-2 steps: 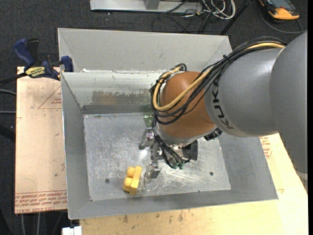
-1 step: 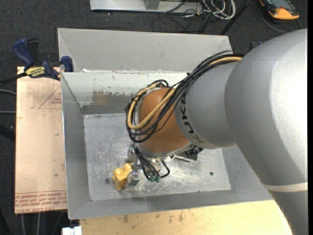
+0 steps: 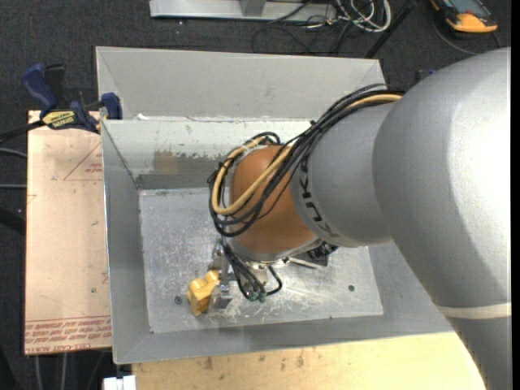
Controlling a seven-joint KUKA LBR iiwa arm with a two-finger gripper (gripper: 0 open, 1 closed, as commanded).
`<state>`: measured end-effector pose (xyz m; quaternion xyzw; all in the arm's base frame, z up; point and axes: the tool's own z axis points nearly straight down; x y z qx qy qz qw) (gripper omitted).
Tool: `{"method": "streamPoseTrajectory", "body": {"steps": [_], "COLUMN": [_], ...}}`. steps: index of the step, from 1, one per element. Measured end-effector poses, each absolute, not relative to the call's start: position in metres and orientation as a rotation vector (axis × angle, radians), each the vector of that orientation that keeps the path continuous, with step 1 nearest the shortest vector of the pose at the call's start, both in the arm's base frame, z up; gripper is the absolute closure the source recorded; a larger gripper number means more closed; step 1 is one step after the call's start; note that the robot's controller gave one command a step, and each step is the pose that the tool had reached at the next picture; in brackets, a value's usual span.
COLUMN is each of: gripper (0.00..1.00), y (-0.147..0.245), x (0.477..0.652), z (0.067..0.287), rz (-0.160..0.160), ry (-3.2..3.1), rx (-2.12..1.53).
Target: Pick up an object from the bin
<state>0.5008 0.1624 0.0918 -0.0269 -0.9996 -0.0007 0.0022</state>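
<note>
A small yellow blocky thing (image 3: 201, 292) lies on the bin floor near the front left. My gripper (image 3: 223, 289) is down at the floor right beside it, touching or almost touching its right side. The orange cover and cables above hide most of the gripper. A dark thing (image 3: 322, 253) peeks out from under the arm, to the right of the gripper.
The arm and its orange cover hang over the middle and right of the bin and hide what lies beneath. The left wall stands a short way left of the yellow thing, and the front wall is close below it.
</note>
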Motion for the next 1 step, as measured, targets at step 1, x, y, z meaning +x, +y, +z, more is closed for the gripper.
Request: {"method": "streamPoseTrajectory", "body": {"steps": [1], "gripper": [1.0], "y": [0.1668], "x": [0.5085], "z": [0.2653], "rz": [-0.005], "ry": [-3.15], "rx": [0.014]}}
